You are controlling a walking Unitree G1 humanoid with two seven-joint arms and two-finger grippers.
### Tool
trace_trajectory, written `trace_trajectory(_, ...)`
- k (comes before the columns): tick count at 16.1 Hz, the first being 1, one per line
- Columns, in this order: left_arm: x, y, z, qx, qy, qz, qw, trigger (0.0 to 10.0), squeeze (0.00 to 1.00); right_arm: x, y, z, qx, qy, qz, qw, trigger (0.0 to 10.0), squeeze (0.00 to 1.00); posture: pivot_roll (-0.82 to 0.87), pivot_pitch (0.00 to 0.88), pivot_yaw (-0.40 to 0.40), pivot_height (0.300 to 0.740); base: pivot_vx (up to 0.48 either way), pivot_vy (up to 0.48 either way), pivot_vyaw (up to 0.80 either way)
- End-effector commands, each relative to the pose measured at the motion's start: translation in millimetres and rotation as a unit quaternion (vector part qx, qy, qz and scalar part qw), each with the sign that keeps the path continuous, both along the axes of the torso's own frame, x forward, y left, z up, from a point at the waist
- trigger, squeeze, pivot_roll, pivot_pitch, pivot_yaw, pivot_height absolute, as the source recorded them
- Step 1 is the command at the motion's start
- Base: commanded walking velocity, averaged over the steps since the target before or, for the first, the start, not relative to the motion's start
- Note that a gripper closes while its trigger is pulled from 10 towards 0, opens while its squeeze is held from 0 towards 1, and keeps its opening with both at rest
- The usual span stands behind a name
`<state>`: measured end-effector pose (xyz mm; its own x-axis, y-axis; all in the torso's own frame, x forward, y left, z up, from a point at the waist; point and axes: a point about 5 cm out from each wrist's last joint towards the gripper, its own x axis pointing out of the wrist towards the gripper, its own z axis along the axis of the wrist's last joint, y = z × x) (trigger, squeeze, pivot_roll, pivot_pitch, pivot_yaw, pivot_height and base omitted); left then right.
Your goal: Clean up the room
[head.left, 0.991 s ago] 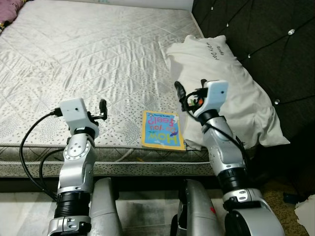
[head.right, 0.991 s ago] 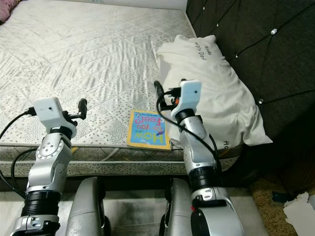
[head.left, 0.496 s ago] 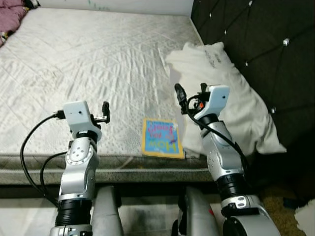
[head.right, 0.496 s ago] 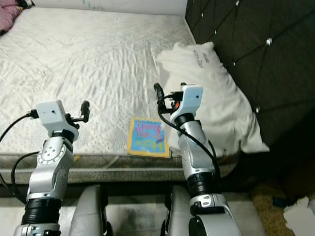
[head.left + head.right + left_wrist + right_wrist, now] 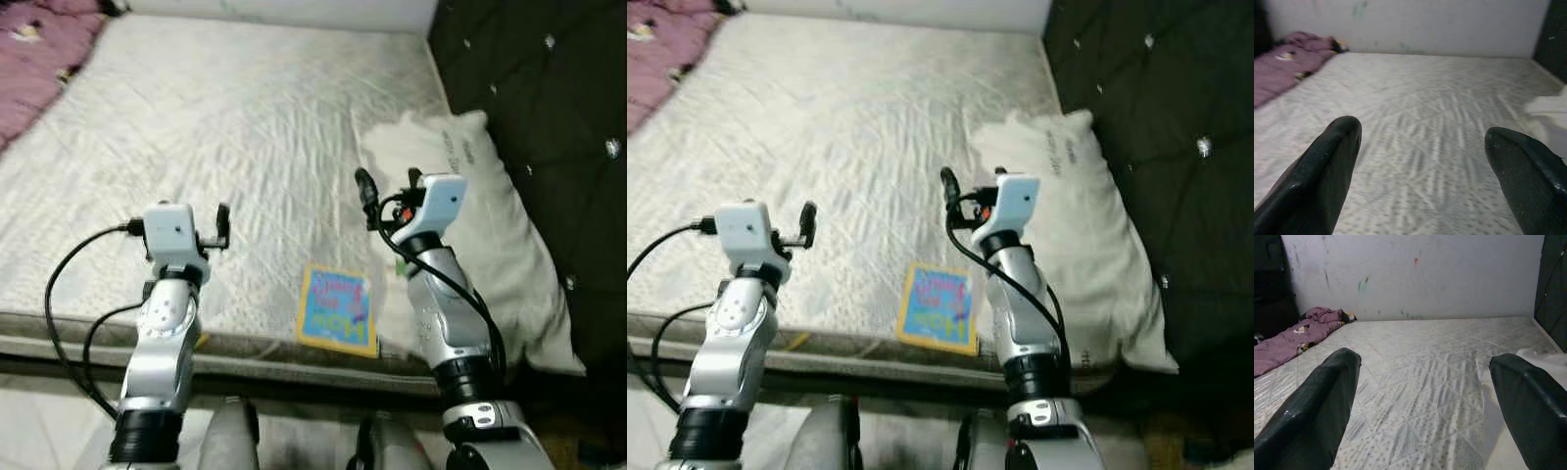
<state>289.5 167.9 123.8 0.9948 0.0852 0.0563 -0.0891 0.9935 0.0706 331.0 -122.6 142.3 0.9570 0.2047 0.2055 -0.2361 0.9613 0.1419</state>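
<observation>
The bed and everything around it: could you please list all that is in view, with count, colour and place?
Mattress: one, off-white quilted, spanning the scene.
Book: one, blue with yellow border, flat near the mattress's front edge, between the arms.
Pillow: one, white, on the mattress's right side by the headboard.
Headboard: one, black tufted, at right.
Purple cloth: one, heaped at the mattress's far left.
Wall: white, marked, beyond the bed.
Left gripper: black, open, above the mattress.
Right gripper: black, open, near the pillow.

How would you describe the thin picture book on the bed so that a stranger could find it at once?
Start at the bare quilted white mattress and go to its near edge. There, between the two grippers and beside the white pillow, lies a flat, yellow-bordered blue picture book, the only brightly coloured thing nearby.
</observation>
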Motion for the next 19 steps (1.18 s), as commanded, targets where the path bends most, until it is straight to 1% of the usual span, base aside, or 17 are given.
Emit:
trace_trajectory(1,-2.5,5.4,-5,0.011,0.005,0.015,1.000,10.0,0.00,-2.2,-7.4,-3,-0.002,0.006,-0.017,1.000,10.0,0.00,0.04,0.000,0.002,0.724,0.000,0.000,0.00)
trace_trajectory(3,-5.3,6.5,-10,0.020,0.006,0.005,1.000,10.0,0.00,-8.1,-9.0,-9,-0.010,0.012,-0.024,1.000,10.0,0.00,0.04,0.000,0.005,0.739,0.000,0.000,0.00)
trace_trajectory(5,-5.9,2.9,-13,0.036,0.001,-0.018,0.999,10.0,0.00,-13.8,-10.4,-17,-0.019,0.022,-0.035,0.999,10.0,0.00,0.03,0.000,0.007,0.740,0.000,0.000,0.00)
trace_trajectory(7,-5.7,0.4,-13,0.037,-0.012,-0.039,0.998,10.0,0.00,-16.3,-13.8,-21,-0.030,0.028,-0.051,0.998,10.0,0.00,0.03,0.000,0.009,0.740,0.000,0.000,0.00)
trace_trajectory(9,-4.8,0.7,-15,0.022,-0.015,-0.040,0.999,10.0,0.00,-19.3,-20.6,-28,-0.048,0.043,-0.076,0.995,10.0,0.00,0.03,0.000,0.011,0.740,0.000,0.000,0.00)
trace_trajectory(10,-4.3,0.4,-16,0.018,-0.014,-0.041,0.999,10.0,0.00,-22.6,-22.2,-31,-0.062,0.044,-0.078,0.994,10.0,0.00,0.02,0.000,0.015,0.740,0.000,0.000,0.00)
trace_trajectory(11,-3.6,-0.1,-17,0.016,-0.015,-0.043,0.999,10.0,0.00,-24.7,-21.8,-32,-0.069,0.042,-0.073,0.994,10.0,0.00,0.02,0.000,0.016,0.740,0.000,0.000,0.00)
trace_trajectory(12,-3.6,-4.9,-18,-0.001,-0.013,-0.057,0.998,10.0,0.00,-25.3,-22.5,-30,-0.077,0.034,-0.081,0.993,10.0,0.00,0.02,0.000,0.022,0.740,0.000,0.000,0.00)
trace_trajectory(13,-4.9,-10.2,-20,-0.009,-0.008,-0.068,0.998,10.0,0.00,-23.6,-23.6,-29,-0.079,0.030,-0.100,0.991,10.0,0.00,0.02,0.000,0.026,0.740,0.000,0.000,0.00)
trace_trajectory(14,-5.6,-12.6,-21,-0.009,-0.006,-0.073,0.997,10.0,0.00,-22.0,-24.4,-29,-0.070,0.033,-0.111,0.991,10.0,0.00,0.02,0.000,0.029,0.740,0.000,0.000,0.00)
trace_trajectory(15,-5.7,-13.0,-19,-0.008,-0.008,-0.077,0.997,10.0,0.00,-21.5,-25.7,-29,-0.063,0.040,-0.123,0.990,10.0,0.00,0.02,0.000,0.033,0.740,0.000,0.000,0.00)
trace_trajectory(17,-4.1,-11.8,-16,-0.011,-0.011,-0.075,0.997,10.0,0.00,-23.2,-27.7,-32,-0.066,0.055,-0.132,0.987,10.0,0.00,0.02,0.000,0.025,0.740,0.000,0.000,0.00)
trace_trajectory(18,-3.3,-10.4,-14,-0.024,-0.010,-0.068,0.997,10.0,0.00,-24.6,-30.3,-35,-0.062,0.065,-0.140,0.986,10.0,0.00,0.02,0.000,0.021,0.740,0.000,0.000,-0.80)
trace_trajectory(19,-3.9,-9.2,-13,-0.030,-0.009,-0.065,0.997,10.0,0.00,-25.8,-31.9,-34,-0.066,0.063,-0.145,0.985,10.0,0.00,0.03,0.000,0.017,0.740,0.000,0.000,-0.80)
